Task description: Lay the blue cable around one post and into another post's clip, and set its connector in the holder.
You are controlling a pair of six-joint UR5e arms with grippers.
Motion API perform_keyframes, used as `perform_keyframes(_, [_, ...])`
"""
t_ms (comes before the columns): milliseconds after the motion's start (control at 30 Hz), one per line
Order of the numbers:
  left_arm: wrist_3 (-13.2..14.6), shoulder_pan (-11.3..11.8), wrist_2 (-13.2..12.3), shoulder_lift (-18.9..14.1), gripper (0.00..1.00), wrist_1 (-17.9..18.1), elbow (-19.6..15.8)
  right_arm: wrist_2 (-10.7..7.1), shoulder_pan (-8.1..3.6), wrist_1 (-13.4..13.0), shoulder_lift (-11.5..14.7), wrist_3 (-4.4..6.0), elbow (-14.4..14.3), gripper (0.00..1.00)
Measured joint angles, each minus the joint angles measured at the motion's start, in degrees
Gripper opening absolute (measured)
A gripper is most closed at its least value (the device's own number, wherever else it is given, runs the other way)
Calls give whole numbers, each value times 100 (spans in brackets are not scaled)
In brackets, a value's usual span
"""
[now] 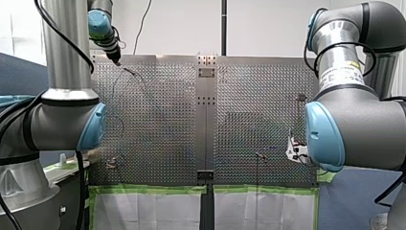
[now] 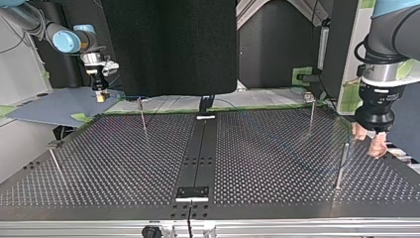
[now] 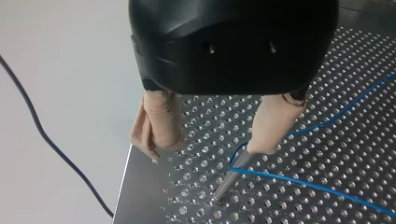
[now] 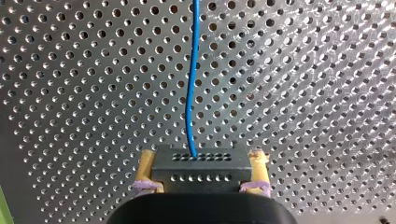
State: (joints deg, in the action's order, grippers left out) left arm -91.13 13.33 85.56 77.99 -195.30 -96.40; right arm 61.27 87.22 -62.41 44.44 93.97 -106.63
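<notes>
My right gripper [image 4: 201, 158] is shut on the black connector [image 4: 201, 170], which sits between its yellow pads. The blue cable [image 4: 191, 84] runs from the connector straight ahead over the perforated table. In the top view this gripper [image 2: 101, 95] hangs at the far left, above the table's back edge. My left gripper [image 3: 208, 151] stands open with beige pads and nothing between them. One finger [image 3: 275, 123] is right over a metal post [image 3: 233, 172], and the blue cable [image 3: 303, 179] bends around that post. In the top view my left gripper [image 2: 369, 144] hovers at the right beside a post [image 2: 341, 166].
Thin metal posts stand on the table at the top view's left [image 2: 142, 116], far left [image 2: 54, 163] and back right [image 2: 312, 116]. A dark centre rail [image 2: 198, 148] with a small plate [image 2: 193, 193] divides the table. Green tape edges the table [image 1: 153, 189] in the front view.
</notes>
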Motion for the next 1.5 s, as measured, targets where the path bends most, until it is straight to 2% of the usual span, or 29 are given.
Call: perform_keyframes(1500, [2276,-36,0,0,100,-9,-7,8,3,-1,0,0,-2,0])
